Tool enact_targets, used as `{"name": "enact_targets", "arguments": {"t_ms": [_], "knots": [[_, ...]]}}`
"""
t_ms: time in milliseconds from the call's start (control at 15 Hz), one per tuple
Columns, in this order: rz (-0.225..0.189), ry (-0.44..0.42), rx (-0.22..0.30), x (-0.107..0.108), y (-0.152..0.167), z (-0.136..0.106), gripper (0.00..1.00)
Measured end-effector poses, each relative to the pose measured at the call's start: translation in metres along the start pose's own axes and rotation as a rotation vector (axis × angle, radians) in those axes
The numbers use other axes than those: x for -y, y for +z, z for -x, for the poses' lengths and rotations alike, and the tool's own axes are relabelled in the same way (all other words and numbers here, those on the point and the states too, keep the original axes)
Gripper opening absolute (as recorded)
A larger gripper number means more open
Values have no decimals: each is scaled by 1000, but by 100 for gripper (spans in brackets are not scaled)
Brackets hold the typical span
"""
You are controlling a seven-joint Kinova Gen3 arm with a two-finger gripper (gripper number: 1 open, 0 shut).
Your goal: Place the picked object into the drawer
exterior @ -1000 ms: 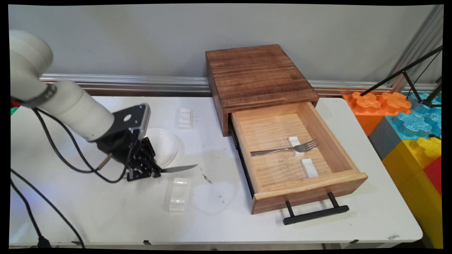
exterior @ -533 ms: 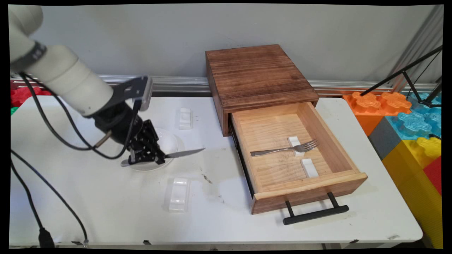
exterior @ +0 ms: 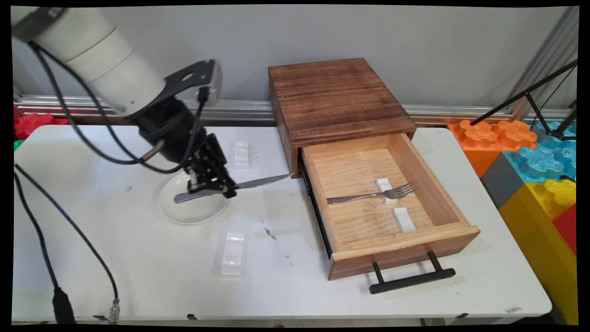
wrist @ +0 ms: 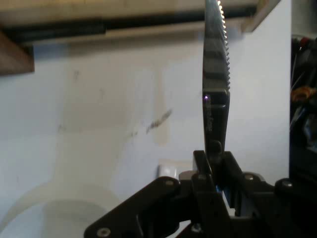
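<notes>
Pinched tight on a serrated knife (exterior: 233, 186) between the jaws of the black gripper (exterior: 213, 184), closed hard against the metal where handle meets blade; same grip plain in the hand view, knife (wrist: 216, 84) running straight up from the gripper (wrist: 216, 166) with its toothed edge to the right. Held clear of the surface (exterior: 138, 258), roughly level, handle end hanging over a white plate (exterior: 193, 205), blade tip reaching toward the left edge of an open wooden drawer (exterior: 392, 226) without visibly touching it. Inside the drawer, a fork (exterior: 371, 195) lying with its neck across a small white rest (exterior: 386, 190), and a second white rest (exterior: 404, 219) bare, just in front of it. Above the drawer, the dark wooden cabinet (exterior: 336, 99) backing against the wall. On the surface, a white rest (exterior: 241, 154) just behind the gripper and a clear plastic holder (exterior: 232, 253) in front of the plate. Off the right end, coloured foam blocks (exterior: 530, 161). Compared with a second earlier: knife lifted higher and carried rightward and farther back, from low beside the plate's near edge to above the plate, tip now much nearer the drawer; plate more fully uncovered; fork, rests and holder unmoved.
</notes>
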Motion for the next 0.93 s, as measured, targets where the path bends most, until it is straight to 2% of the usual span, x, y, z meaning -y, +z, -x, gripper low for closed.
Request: {"name": "enact_targets", "arguments": {"t_ms": [400,933], "knots": [[20,-9,-40,-3,2,-56,0],[20,-20,-71,3,31,-119,0]]}}
